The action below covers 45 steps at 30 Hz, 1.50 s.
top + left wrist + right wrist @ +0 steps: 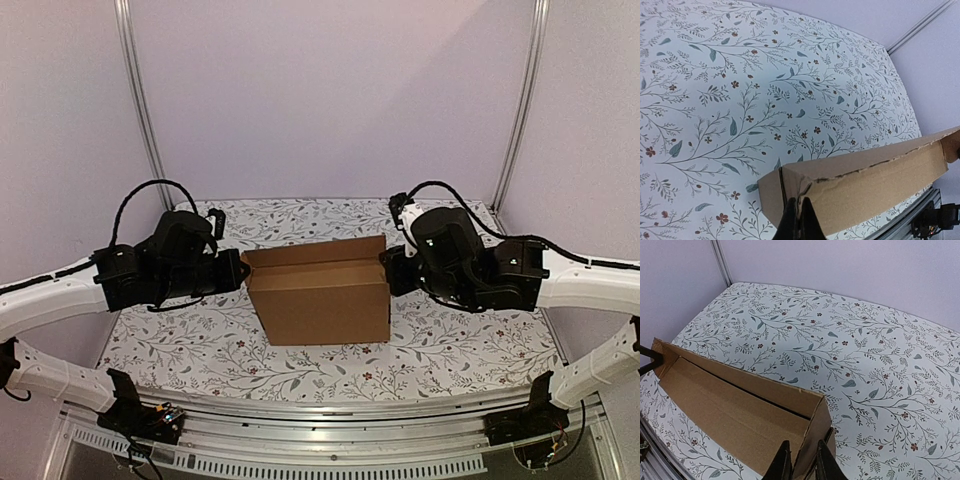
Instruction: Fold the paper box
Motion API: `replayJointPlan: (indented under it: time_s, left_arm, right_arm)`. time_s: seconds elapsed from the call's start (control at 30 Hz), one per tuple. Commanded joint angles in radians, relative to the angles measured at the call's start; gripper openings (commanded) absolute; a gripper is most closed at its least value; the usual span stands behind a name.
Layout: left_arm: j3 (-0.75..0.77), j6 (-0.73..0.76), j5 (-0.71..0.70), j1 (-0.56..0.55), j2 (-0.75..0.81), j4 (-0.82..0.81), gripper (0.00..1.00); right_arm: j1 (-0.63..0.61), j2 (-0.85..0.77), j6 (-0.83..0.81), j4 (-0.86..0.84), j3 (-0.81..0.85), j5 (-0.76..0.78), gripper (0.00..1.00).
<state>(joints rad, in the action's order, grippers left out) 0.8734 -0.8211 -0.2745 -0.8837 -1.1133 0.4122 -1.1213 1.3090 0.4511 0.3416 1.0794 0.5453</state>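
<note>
Between left tool [799,224] and right tool [802,465], paper box [325,300], left end pinched, right end between still-closing fingers.

Table under a white cloth [450,350] printed with grey-green leafy sprigs and small reddish flowers (pattern running right to the edges). Plain pale lilac walls [330,100] behind and on both sides. Two slim metal posts [140,100] at the back corners, tilted slightly inward. Silver slotted rail [330,425] along the near edge.
</note>
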Motion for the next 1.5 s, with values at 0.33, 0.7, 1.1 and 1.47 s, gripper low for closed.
replayJointPlan:
  time_s: [0.33,0.7,1.1,1.47]
  left_arm:
    - [-0.016,-0.010,-0.002,-0.020,-0.020,0.089,0.00]
    - [-0.015,-0.012,-0.003,-0.023,-0.025,0.085,0.00]
    - [-0.017,-0.014,-0.002,-0.026,-0.031,0.080,0.00]
    - [-0.019,-0.012,-0.002,-0.027,-0.031,0.076,0.00]
  right_arm:
    - [-0.008,-0.048,0.029,0.038,-0.048,0.027,0.15]
    - [-0.008,-0.049,0.032,0.033,-0.051,0.014,0.13]
    - [-0.009,-0.002,0.048,-0.012,-0.025,-0.052,0.08]
    - [-0.010,0.011,0.045,-0.008,-0.025,-0.041,0.02]
